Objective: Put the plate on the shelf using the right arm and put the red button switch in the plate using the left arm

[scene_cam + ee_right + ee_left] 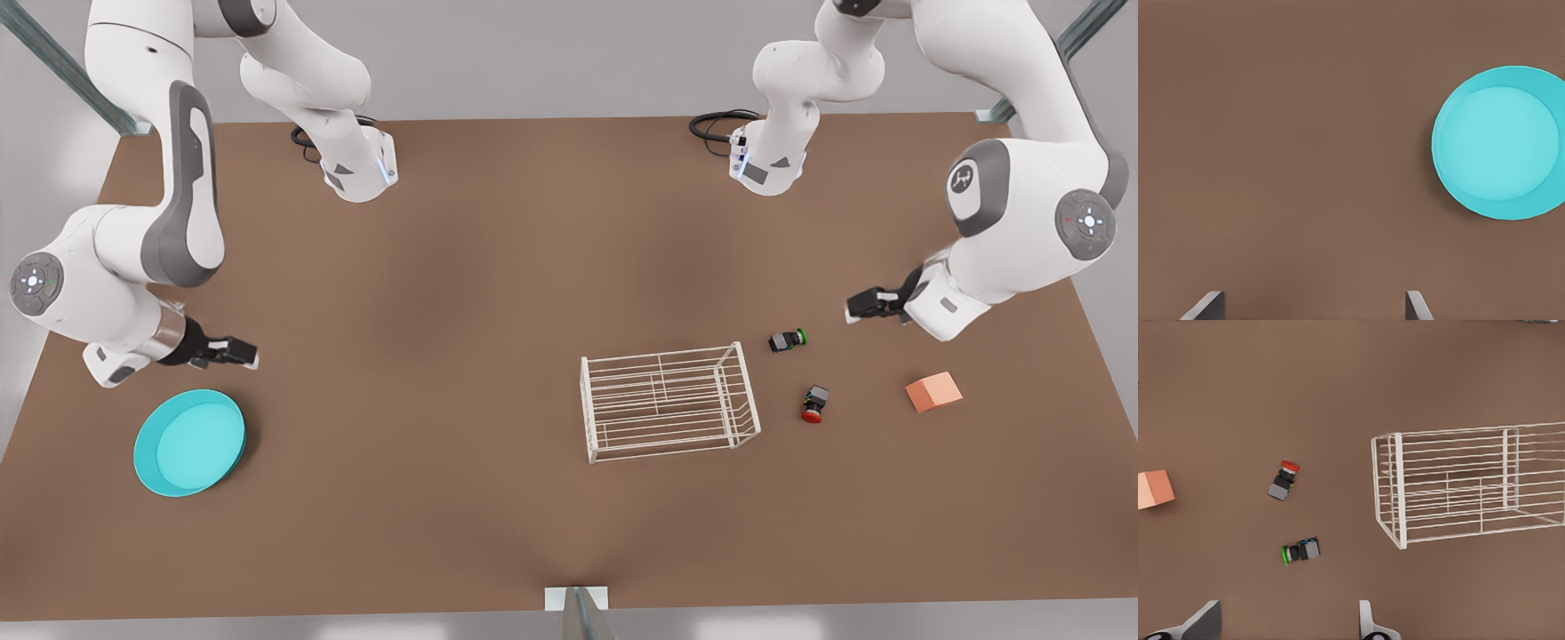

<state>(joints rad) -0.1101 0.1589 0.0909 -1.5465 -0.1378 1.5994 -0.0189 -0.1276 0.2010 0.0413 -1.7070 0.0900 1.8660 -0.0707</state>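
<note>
The cyan plate lies flat and empty on the brown table at the front view's left. My right gripper hovers just behind it, open and holding nothing. Right of centre stands the white wire shelf, with nothing on it. The red button switch lies on its side on the table, a little to the right of the shelf. My left gripper hangs open above the table, behind and to the right of that switch.
A green-capped switch lies between the red one and my left gripper. An orange-pink cube sits farther right. Both arm bases stand at the table's far edge.
</note>
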